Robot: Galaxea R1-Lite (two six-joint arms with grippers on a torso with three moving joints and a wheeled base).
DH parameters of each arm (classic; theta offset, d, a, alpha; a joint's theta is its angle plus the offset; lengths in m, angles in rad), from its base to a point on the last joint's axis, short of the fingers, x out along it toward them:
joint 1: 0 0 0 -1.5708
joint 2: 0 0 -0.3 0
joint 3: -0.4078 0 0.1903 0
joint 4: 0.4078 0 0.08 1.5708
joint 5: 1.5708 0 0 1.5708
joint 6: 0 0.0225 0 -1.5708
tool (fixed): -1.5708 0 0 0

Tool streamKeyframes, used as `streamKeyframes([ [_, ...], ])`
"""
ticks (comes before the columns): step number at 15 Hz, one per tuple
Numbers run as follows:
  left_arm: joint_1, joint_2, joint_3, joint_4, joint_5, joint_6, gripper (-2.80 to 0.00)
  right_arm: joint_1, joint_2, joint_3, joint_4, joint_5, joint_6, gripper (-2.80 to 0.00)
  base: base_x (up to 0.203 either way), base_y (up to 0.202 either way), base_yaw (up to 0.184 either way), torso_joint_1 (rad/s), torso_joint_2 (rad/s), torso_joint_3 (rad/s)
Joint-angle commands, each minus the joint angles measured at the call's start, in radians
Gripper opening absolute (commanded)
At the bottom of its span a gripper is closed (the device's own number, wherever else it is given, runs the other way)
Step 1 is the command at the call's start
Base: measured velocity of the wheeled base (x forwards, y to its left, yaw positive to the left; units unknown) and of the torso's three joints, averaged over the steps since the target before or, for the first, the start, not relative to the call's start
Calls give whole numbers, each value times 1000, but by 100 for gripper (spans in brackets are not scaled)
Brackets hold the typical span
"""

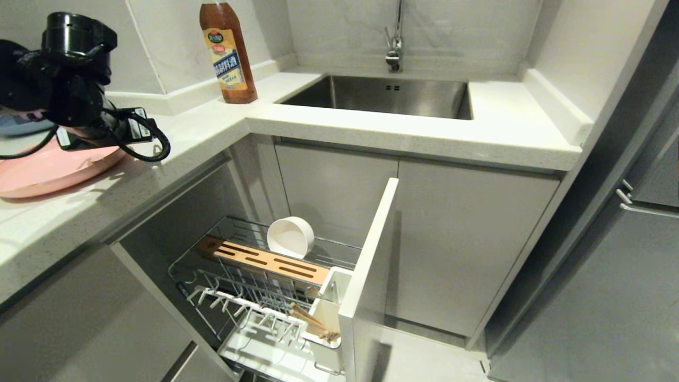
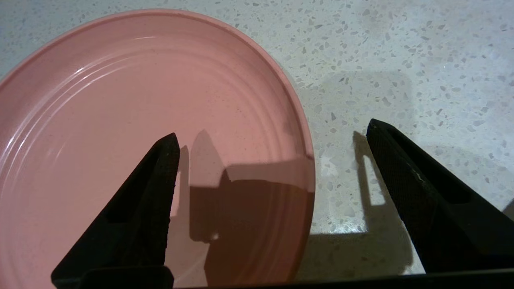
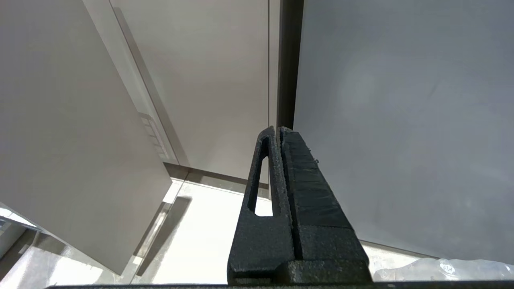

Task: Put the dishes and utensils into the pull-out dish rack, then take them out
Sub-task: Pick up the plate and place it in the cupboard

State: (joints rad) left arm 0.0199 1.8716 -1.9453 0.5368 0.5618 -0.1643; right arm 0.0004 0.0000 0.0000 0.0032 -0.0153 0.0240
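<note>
Loading stage, by the look of it: pink plate [image 2: 132, 132] lying flat on the surface [image 2: 401, 60], left tool [image 2: 273, 132] spread wide above its rim, gripping nothing. Cream bowl [image 1: 290, 237] and chopsticks [image 1: 313, 321] in the pull-out dish rack [image 1: 254, 297]; fork unseen. Next, probably down to the plate's rim to grip it; right tool [image 3: 280, 132] pressed together, parked low by the cabinets.

The left arm reached out high on the robot's left, wrist bent downward, and the left gripper [image 2: 273, 132] hung with its two black fingers [image 2: 160, 176] spread wide, nothing caught between them. The right gripper [image 3: 280, 130] sat low and parked, its fingers pressed flat together, pointing forward and gripping nothing.
</note>
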Motion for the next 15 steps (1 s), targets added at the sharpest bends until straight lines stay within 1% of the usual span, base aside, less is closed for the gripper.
streamKeyframes([
  [1, 8, 11, 0, 3, -2, -3, 0, 1, 0, 3, -1, 0, 0, -280, 0, 0, 0, 0, 0, 0],
  [7, 14, 15, 0, 5, -13, -37, 0, 1, 0, 2, 0, 0, 0, -280, 0, 0, 0, 0, 0, 0],
  [11, 14, 12, 2, 11, -31, -40, 0, 0, 0, 3, 0, 0, 0, -280, 0, 0, 0, 0, 0, 0],
  [13, 14, 12, 2, 19, -40, -63, 0, 1, 0, 2, 0, 0, 1, -280, 0, 0, 0, 0, 0, 0],
  [15, 15, 11, 2, 23, -43, -66, 0, 0, 0, 2, 0, 0, 0, -280, 0, 0, 0, 0, 0, 0],
])
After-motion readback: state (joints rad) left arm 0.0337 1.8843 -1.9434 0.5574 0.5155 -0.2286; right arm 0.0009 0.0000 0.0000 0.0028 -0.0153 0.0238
